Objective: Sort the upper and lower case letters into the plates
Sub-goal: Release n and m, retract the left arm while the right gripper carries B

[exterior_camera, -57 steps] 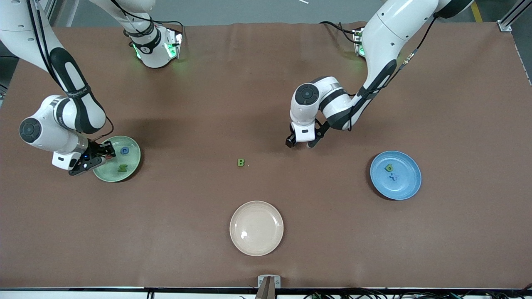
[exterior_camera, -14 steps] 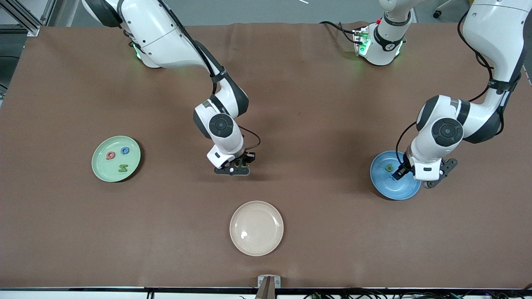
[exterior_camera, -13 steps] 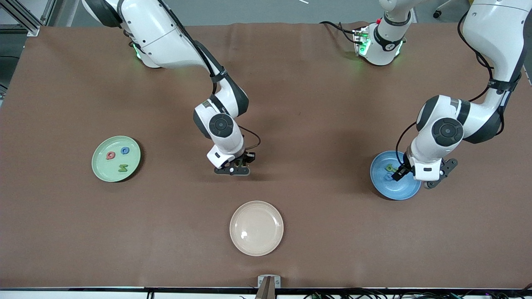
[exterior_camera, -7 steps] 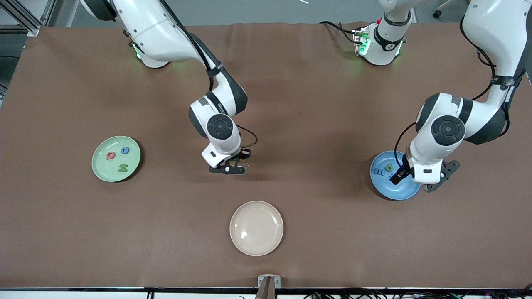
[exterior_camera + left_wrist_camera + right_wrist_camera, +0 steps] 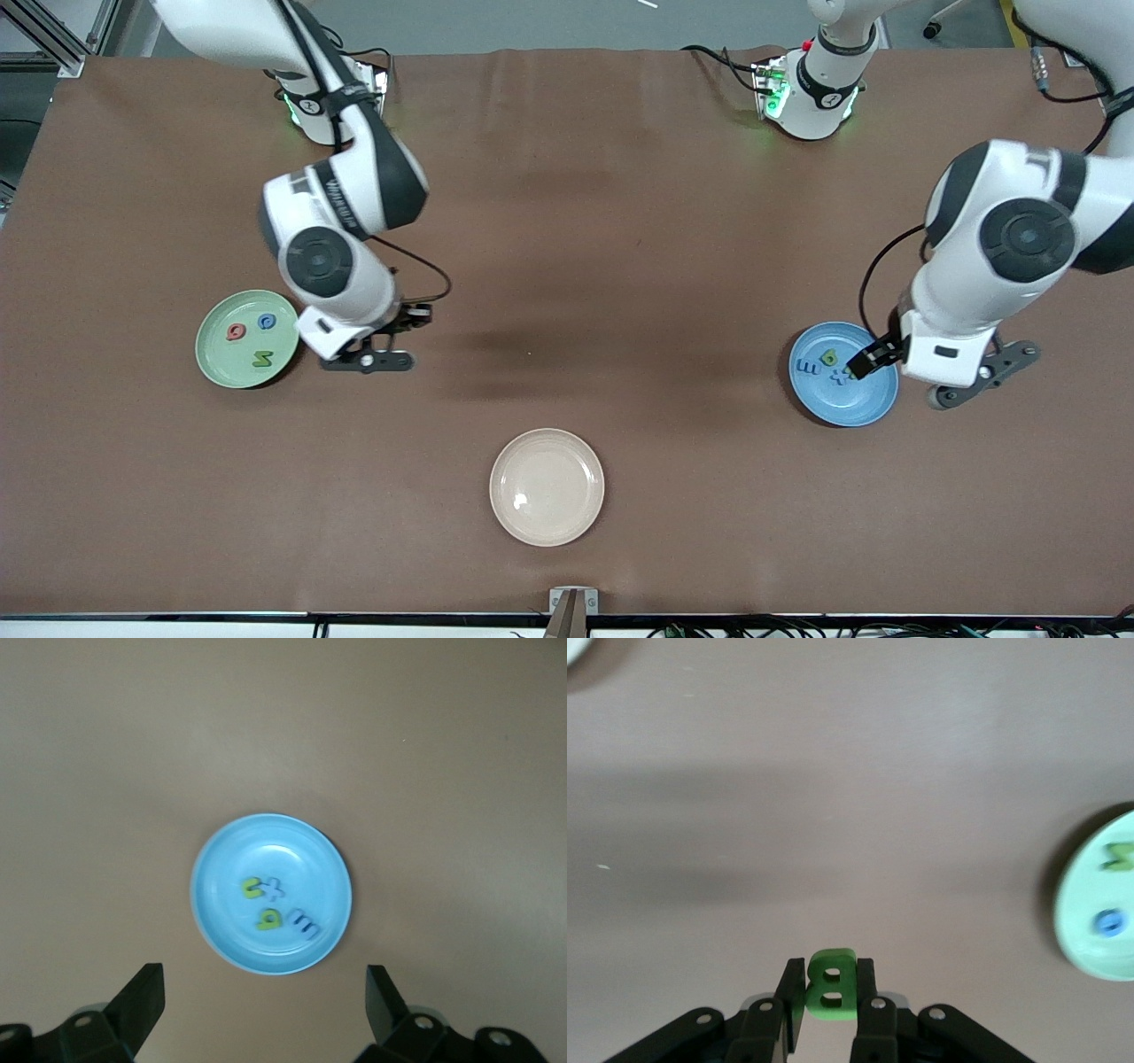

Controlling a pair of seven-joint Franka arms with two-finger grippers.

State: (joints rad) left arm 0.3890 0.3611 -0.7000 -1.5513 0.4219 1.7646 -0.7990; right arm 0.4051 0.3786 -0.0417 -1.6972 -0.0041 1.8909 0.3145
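Front view. Brown cloth-covered tabletop (image 5: 620, 221). Round pale green matte plate (image 5: 213, 363) toward the right arm's end, holding a red letter (image 5: 236, 331), a blue letter (image 5: 266, 322) and a dark green letter (image 5: 262, 359). Round blue matte plate (image 5: 842, 408) toward the left arm's end, holding a blue "m" (image 5: 807, 366), a green "b" (image 5: 830, 357) and a blue "x" (image 5: 838, 377). Round cream-beige plate (image 5: 547, 523), nearer the camera than both, between them. Right end effector (image 5: 368, 354) over bare tabletop just beside the green plate. Left end effector (image 5: 921, 377) over the blue plate's rim.

Left wrist view. Blue plate (image 5: 221, 904) seen from above, with green "n" (image 5: 252, 888), blue "x" (image 5: 274, 890), green "b" (image 5: 267, 920) and blue "m" (image 5: 304, 925) clustered together. Left end effector (image 5: 264, 1001) released, fingers spread wide, nothing between them.

Right wrist view. Right end effector (image 5: 830, 997) clenched on a chunky green capital "B" (image 5: 831, 981), upright between the pads, above bare tabletop. Edge of green plate (image 5: 1076, 930) visible, with a blue and a green letter on it.
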